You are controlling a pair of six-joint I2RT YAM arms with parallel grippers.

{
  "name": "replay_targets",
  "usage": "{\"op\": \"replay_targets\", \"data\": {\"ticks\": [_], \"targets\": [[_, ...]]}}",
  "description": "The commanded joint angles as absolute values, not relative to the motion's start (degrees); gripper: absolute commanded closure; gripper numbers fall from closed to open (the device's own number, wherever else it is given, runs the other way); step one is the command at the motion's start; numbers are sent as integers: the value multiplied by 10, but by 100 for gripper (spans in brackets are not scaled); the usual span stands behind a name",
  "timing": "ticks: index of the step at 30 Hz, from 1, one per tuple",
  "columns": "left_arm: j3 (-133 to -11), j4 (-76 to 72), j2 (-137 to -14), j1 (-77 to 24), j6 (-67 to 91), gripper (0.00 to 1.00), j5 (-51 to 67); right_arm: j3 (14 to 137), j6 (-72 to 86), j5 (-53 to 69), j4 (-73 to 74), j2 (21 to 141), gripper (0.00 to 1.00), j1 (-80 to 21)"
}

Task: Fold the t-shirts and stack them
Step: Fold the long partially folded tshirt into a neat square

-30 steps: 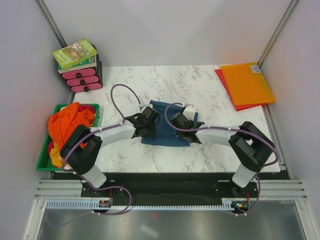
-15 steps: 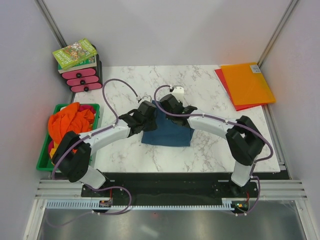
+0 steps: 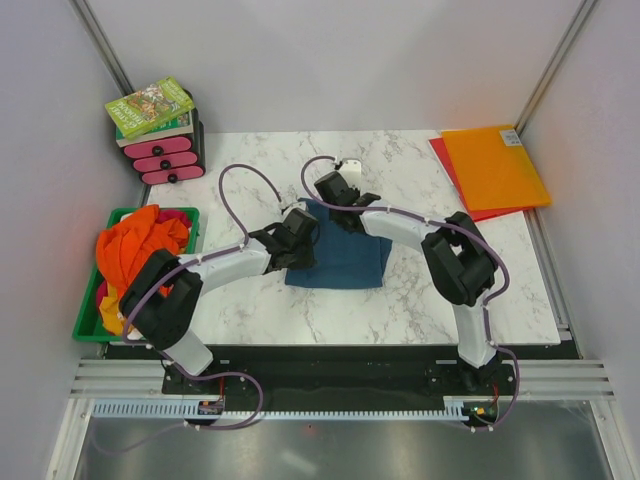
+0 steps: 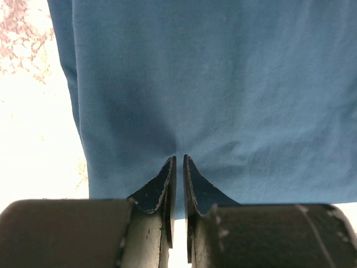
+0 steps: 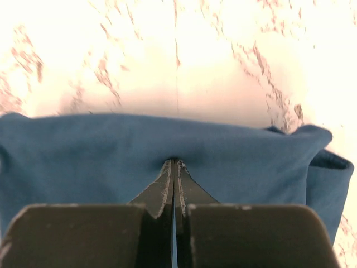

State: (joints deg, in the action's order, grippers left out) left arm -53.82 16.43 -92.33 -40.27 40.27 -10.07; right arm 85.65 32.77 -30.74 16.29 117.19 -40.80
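Observation:
A dark teal-blue t-shirt (image 3: 345,262) lies folded into a rectangle at the middle of the marble table (image 3: 250,300). My left gripper (image 3: 302,246) rests on its left side; in the left wrist view its jaws (image 4: 179,159) stand a narrow slit apart, tips on the blue cloth (image 4: 223,84). My right gripper (image 3: 328,200) is at the shirt's far edge, near its middle. In the right wrist view it (image 5: 174,162) is shut, its tips over the flat cloth of the shirt (image 5: 83,156). Orange t-shirts (image 3: 135,245) are heaped in a green bin (image 3: 150,212) at the left.
An orange folder (image 3: 495,165) lies on a red one (image 3: 450,165) at the back right corner. A book (image 3: 150,108) sits on a pink drawer unit (image 3: 165,160) at the back left. Bare marble (image 5: 167,56) lies beyond the shirt's far edge.
The right gripper has travelled from the shirt's middle to its far edge, staying shut. The left gripper has barely moved, staying at the shirt's left side.

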Motion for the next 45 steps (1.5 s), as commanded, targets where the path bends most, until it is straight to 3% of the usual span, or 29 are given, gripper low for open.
{"op": "replay_targets", "data": {"ticks": [1, 16, 23, 26, 28, 29, 31, 32, 34, 35, 36, 45], "targets": [[-537, 143, -933, -403, 409, 85, -97, 900, 320, -323, 147, 1185, 100, -398], [-538, 149, -951, -403, 413, 84, -94, 920, 321, -298, 163, 1281, 100, -374], [-540, 152, -902, -404, 403, 76, -114, 942, 265, -330, 127, 1194, 100, -375], [-538, 156, -858, -404, 392, 71, -113, 942, 237, -330, 135, 1121, 88, -380], [-535, 171, -837, -407, 384, 68, -119, 914, 215, -337, 139, 1059, 70, -386], [-532, 194, -798, -416, 376, 61, -137, 869, 184, -351, 141, 995, 51, -398], [-526, 216, -760, -426, 370, 52, -150, 812, 172, -365, 150, 950, 36, -411], [-526, 227, -748, -429, 367, 49, -162, 791, 173, -368, 155, 905, 22, -414], [-523, 265, -727, -432, 365, 43, -170, 727, 187, -375, 167, 858, 4, -422], [-521, 280, -704, -432, 370, 40, -177, 706, 193, -379, 170, 813, 2, -425], [-519, 299, -694, -432, 370, 29, -177, 686, 202, -381, 182, 792, 2, -429], [-456, 337, -581, -435, 378, 22, -170, 505, 280, -490, 242, 651, 2, -544]]}}
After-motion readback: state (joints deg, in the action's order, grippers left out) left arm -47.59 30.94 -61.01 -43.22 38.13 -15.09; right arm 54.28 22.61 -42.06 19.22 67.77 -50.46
